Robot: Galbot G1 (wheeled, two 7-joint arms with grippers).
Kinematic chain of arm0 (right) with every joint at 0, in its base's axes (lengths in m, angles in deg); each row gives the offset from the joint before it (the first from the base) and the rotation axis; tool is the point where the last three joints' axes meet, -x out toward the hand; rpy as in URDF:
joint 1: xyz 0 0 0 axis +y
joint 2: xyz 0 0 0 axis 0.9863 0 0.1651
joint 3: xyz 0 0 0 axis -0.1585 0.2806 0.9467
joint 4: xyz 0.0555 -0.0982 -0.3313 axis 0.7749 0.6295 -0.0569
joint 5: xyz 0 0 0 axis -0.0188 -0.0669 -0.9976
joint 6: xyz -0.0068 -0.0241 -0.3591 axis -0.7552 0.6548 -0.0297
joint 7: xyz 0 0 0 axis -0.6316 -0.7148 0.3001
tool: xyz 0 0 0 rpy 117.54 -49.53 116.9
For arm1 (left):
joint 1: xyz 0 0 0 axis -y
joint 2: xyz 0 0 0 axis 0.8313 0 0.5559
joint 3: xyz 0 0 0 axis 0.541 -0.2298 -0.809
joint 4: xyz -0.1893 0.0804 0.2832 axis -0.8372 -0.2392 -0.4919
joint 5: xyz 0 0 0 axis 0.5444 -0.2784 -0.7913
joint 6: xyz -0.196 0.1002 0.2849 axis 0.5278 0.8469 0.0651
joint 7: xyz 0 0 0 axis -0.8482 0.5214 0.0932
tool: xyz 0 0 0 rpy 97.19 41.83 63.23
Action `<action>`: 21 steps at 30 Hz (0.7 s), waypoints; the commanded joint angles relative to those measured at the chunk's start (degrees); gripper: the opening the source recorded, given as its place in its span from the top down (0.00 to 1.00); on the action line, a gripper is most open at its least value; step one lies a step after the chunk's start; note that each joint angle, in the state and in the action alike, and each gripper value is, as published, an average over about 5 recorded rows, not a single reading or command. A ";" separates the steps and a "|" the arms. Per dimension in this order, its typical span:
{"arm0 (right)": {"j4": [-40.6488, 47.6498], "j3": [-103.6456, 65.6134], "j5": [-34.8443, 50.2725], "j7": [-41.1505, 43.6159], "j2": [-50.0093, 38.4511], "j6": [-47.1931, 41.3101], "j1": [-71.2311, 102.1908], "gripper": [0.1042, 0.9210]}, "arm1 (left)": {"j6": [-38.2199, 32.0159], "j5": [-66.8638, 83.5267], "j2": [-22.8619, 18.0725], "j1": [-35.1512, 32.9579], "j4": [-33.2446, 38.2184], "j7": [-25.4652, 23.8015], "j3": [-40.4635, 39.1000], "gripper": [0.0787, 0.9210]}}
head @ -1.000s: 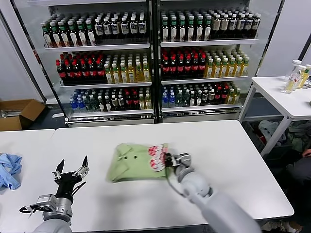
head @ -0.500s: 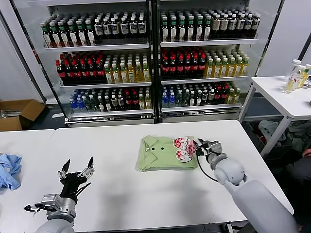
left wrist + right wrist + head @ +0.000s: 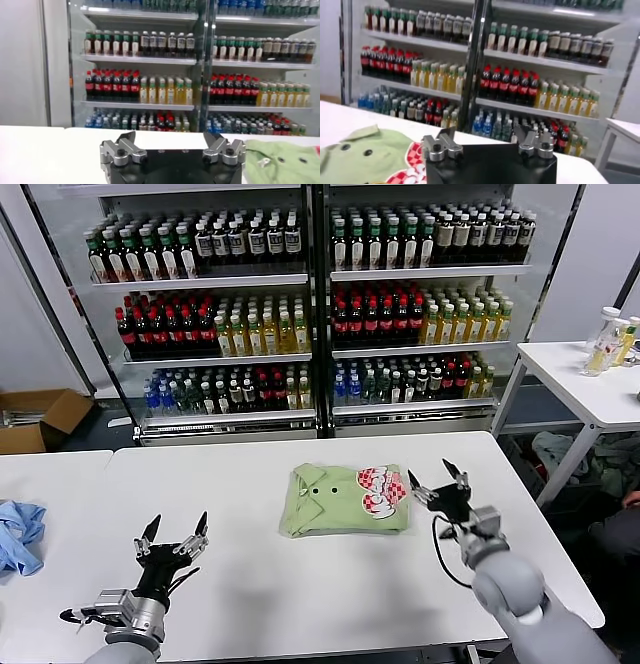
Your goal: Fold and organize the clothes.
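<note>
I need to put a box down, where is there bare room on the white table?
Bare patches: between the folded light green polo shirt and the open left gripper, and along the white table front edge. It is crowded beside the shirt's print, where the open right gripper hovers.

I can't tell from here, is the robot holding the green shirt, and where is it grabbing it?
Nothing is held. The right gripper is open beside the folded green polo shirt, not touching it. The left gripper is open too, apart over the table.

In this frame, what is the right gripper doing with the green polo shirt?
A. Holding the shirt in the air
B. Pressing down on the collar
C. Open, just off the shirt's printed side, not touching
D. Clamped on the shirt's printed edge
C: the right gripper has its fingers spread beside the folded green polo shirt, which lies flat on the white table, with a gap between them.
</note>
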 commanded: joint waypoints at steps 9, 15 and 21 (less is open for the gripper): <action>-16.63 -16.75 -4.51 -0.27 4.89 11.77 30.17 0.12 | 0.79 -0.23 -0.60 -2.15 3.96 -1.09 -1.35 0.12; -16.73 -16.38 -6.33 -0.87 5.42 11.16 29.59 0.12 | 0.70 -0.61 -0.71 -3.22 5.10 -1.10 -1.50 0.12; -16.57 -16.01 -7.26 -1.33 5.74 10.96 28.83 0.12 | 0.69 -0.81 -0.60 -4.11 5.82 -1.18 -1.18 0.12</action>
